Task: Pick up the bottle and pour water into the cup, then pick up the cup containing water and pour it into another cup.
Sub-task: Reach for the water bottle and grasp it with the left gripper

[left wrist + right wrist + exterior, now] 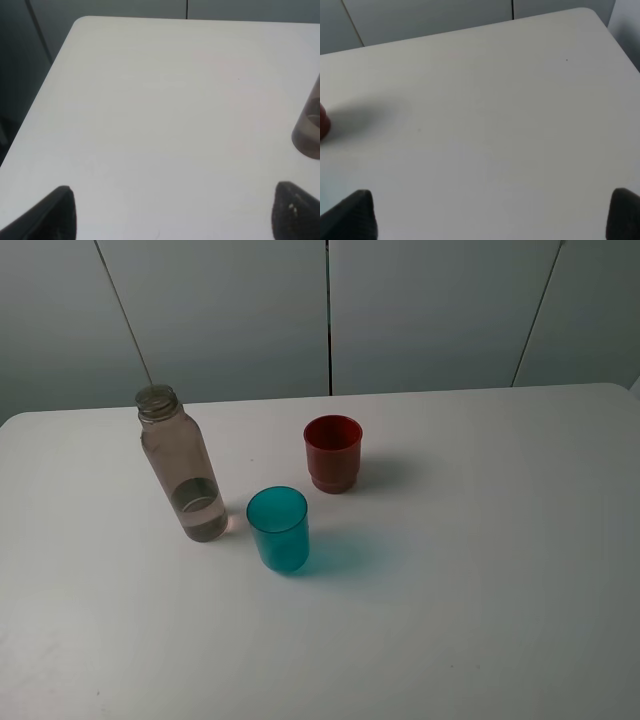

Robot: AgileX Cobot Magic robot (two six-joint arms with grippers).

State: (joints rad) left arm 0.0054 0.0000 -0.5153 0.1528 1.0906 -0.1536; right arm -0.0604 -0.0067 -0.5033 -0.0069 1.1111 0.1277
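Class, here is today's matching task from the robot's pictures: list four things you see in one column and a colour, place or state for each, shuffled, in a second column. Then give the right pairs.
Column one:
1. bottle
2. teal cup
3. red cup
4. left gripper

Column two:
A. opaque, rightmost of the three containers
B. open, holding nothing
C. uncapped, water in its lower part
D. translucent, nearest the high camera

Pairs: 1-C, 2-D, 3-A, 4-B

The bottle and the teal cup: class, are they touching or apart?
Apart. The exterior high view shows bare table between the bottle and the teal cup.
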